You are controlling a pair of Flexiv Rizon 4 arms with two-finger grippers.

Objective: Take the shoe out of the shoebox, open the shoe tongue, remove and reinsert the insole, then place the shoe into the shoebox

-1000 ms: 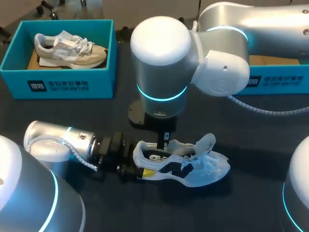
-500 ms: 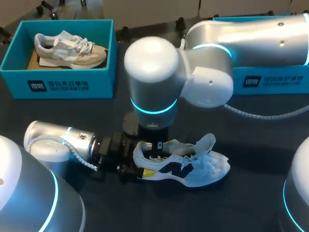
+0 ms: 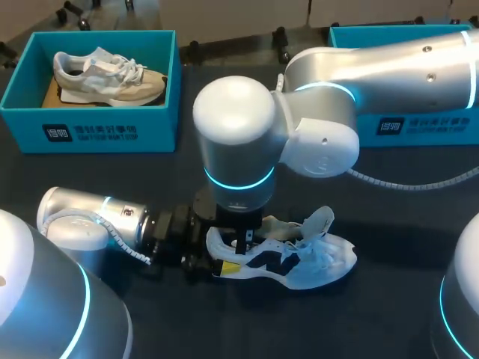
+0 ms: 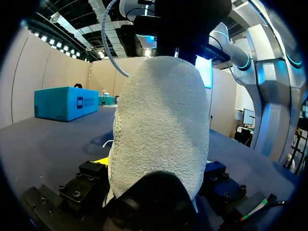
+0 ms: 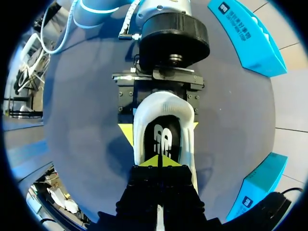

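Dark tabletop (image 3: 397, 224), near middle: the shoe (image 3: 307, 265) sits, heel clamped by the left gripper (image 5: 161, 127). Right gripper (image 5: 159, 162), tips pinched narrow, has dropped into the collar toward the insole (image 5: 162, 139); removal looks next.

Silver-white arms (image 3: 389, 67) with cyan-lit joint rings (image 3: 239, 182); black end effectors (image 5: 157, 161) tipped yellow; coiled grey cable (image 3: 404, 182).

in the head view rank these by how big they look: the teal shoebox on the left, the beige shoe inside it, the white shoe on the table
1. teal shoebox, clearly largest
2. white shoe, looks slightly longer than the beige one, but it lies nearer the camera, so the order of the two shoes is unsure
3. beige shoe
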